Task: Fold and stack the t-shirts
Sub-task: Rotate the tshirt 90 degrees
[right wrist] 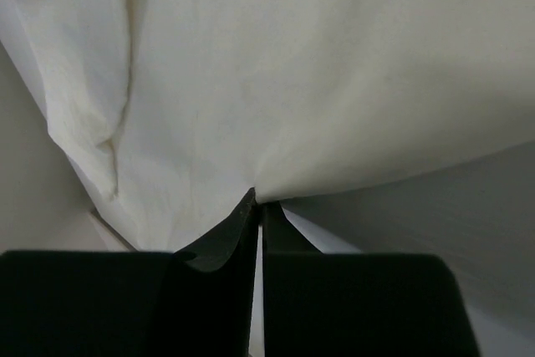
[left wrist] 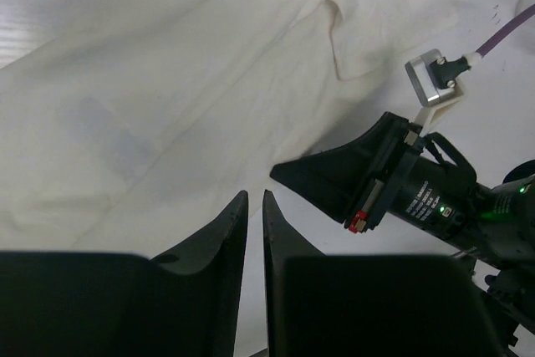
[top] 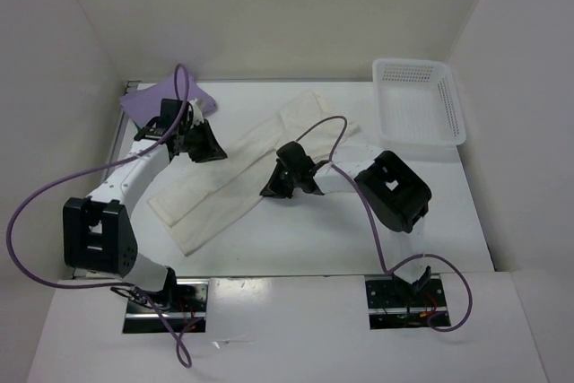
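My right pincer is closed on an edge of the cream shirt, and the cloth spreads away ahead of the tips. My left pincer is almost closed with nothing in it, and it hangs over the opposite long side. The shirt lies as a long band on the table, pointing from near left to far right, so I judge the next fold goes across this axis.

A robotics lab cell: white panel walls enclose the table.
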{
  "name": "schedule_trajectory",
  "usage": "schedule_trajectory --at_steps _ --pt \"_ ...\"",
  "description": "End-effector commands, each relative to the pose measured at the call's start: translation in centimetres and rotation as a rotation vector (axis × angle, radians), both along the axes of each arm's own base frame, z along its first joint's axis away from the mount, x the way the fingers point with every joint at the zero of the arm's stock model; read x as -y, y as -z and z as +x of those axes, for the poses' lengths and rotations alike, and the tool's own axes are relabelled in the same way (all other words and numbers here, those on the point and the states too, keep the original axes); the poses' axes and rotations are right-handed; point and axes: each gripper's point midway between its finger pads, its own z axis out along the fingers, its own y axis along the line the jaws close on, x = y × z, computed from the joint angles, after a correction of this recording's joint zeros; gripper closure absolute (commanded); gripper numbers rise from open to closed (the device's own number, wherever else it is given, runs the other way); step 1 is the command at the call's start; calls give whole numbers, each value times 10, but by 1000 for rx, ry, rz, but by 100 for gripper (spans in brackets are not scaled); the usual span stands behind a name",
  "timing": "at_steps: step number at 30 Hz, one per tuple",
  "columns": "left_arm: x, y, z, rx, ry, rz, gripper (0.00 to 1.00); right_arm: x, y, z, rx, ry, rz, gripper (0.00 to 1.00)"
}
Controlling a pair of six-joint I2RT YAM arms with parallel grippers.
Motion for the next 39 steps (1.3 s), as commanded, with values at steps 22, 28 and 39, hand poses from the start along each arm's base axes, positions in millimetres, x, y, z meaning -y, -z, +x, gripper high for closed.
schedule_trajectory --at_steps 22,28,39 --pt "105 80 166 82 262 18 31 142 -12 -49 -41 -18 -231 59" --pt "149 78 198 148 340 -59 28 141 -22 -50 -19 -21 -209 59" --pt "191 113 216 116 365 -107 81 138 -40 -48 18 -15 -172 58"
